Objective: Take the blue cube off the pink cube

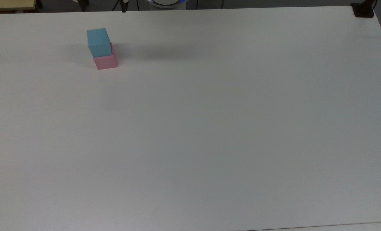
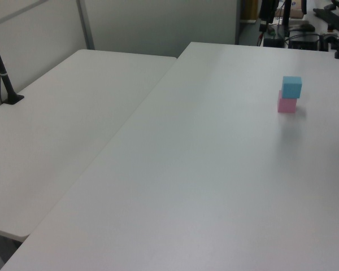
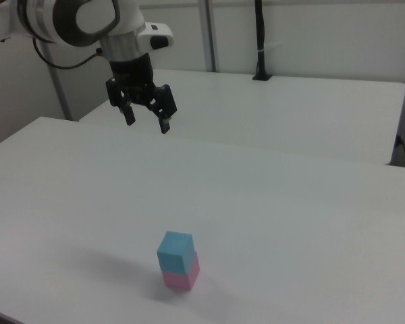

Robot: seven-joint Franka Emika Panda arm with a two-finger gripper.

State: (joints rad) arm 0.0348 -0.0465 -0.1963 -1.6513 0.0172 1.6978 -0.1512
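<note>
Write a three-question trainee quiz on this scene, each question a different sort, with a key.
1. True or false: the blue cube rests on top of the pink cube.
2. Multiple choice: in the right view, the hand is (A) shut on the blue cube, (B) open in the air, well above and apart from the cubes, (C) resting on the table.
3. Fill in: in the top view, the stacked cubes stand near the table's upper ____ corner.

Key: 1 true; 2 B; 3 left.
</note>
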